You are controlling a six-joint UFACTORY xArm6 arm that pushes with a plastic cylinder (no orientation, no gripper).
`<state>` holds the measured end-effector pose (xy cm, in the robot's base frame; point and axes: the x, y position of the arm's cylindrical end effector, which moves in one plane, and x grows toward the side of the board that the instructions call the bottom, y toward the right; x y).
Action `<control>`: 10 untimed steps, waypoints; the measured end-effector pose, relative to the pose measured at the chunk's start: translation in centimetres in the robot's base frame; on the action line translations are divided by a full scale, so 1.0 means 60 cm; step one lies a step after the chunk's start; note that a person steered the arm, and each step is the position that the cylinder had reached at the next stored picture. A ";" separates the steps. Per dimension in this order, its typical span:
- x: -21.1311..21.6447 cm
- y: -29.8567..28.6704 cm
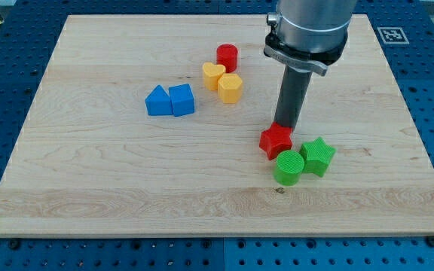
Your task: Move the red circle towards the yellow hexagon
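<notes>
In the one camera view, a wooden board point(89, 173) is lying on a blue table, and small blocks are sitting on it. The red circle point(227, 56) is sitting near the top middle of the frame, just above the yellow heart point(213, 75) and very near the yellow hexagon point(230, 88), which is sitting just below it and a tiny bit to the right. My tip point(285, 126) is resting far lower and to the right, right behind the red star point(276, 141) and seeming to touch it. There are no fingers here to open or close, only the dark rod. So the red circle is lying up and to the left of my tip, well apart from it. I am thinking the tip needs to go up past the circle to its top side, then push down toward the hexagon. A green circle point(288, 167) and a green star point(318, 155) are sitting at the lower right, and two blue blocks point(170, 100) are touching at the left
</notes>
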<state>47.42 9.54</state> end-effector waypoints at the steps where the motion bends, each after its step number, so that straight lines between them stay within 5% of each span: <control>1: -0.030 0.000; 3: -0.280 0.030; 4: -0.374 -0.036; 6: -0.338 -0.191; 10: -0.202 -0.010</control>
<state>35.32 8.93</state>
